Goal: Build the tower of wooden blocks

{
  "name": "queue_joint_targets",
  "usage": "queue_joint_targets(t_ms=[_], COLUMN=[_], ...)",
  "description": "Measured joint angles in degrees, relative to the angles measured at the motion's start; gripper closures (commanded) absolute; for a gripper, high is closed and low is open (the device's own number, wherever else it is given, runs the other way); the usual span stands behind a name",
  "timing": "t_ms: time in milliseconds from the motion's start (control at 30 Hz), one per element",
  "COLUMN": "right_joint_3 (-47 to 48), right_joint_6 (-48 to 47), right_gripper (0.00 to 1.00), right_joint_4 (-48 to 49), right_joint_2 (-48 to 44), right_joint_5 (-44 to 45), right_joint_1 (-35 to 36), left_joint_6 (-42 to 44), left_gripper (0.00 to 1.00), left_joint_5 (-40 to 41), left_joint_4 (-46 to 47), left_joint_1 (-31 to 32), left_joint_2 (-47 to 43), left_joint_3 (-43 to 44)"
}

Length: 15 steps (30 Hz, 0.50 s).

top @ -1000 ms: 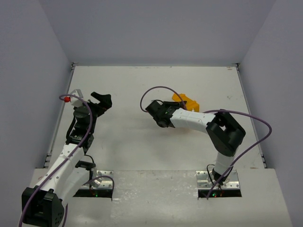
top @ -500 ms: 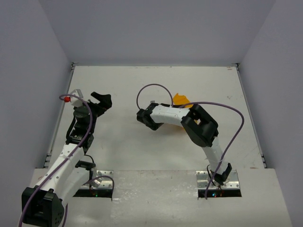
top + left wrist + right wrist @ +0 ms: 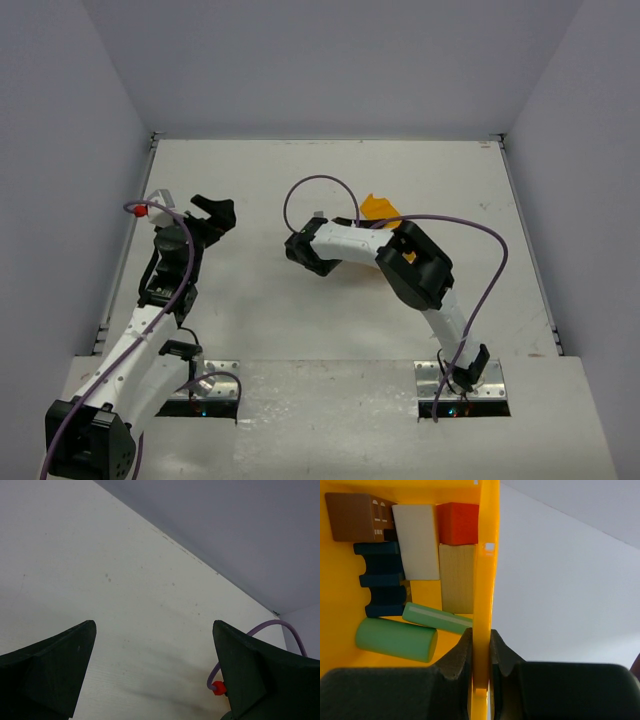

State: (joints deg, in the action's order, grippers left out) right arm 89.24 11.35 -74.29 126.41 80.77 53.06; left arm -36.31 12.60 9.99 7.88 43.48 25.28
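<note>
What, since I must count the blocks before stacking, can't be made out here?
- Top external: right arm hides most of the yellow bin and its contents.
- Right wrist: right gripper, shut on the bin wall, covers the bin's near part; frame edge cuts its left side.
- Left wrist: no blocks show.

Bare table (image 3: 300, 180) lay open between the arms and ahead of the wide-spread left gripper (image 3: 154, 626). The wall of the yellow bin (image 3: 488, 580) filled the pinch of the right gripper (image 3: 480, 642), with blocks (image 3: 415, 542) crowding the bin's floor.

Left end effector (image 3: 154, 630) spread wide, arm reaching forward, right end effector (image 3: 480, 639) pinched tight, arm folded leftward
</note>
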Motion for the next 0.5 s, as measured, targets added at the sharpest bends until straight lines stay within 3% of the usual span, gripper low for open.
queue_joint_targets(t_ms=[267,400,500], right_joint_3=[-7.76,-20.13,-23.58], right_joint_6=[-6.88,-26.78,-37.2], right_gripper=[1.0,1.0,1.0], right_joint_4=[0.18,11.63,17.56], right_joint_2=[-0.64,-5.03,-5.79], right_joint_5=[-0.38,-0.7,-0.9], right_joint_1=[0.57,0.69,0.64], left_joint_6=[0.02,0.04,0.04], left_gripper=[0.0,0.0,0.0], left_joint_5=[-0.15,-0.14,-0.13], left_joint_4=[-0.2,-0.56,-0.64], left_joint_1=[0.0,0.0,0.0], left_joint_2=[0.78,1.74,1.96], left_joint_3=[0.3,0.68,0.66])
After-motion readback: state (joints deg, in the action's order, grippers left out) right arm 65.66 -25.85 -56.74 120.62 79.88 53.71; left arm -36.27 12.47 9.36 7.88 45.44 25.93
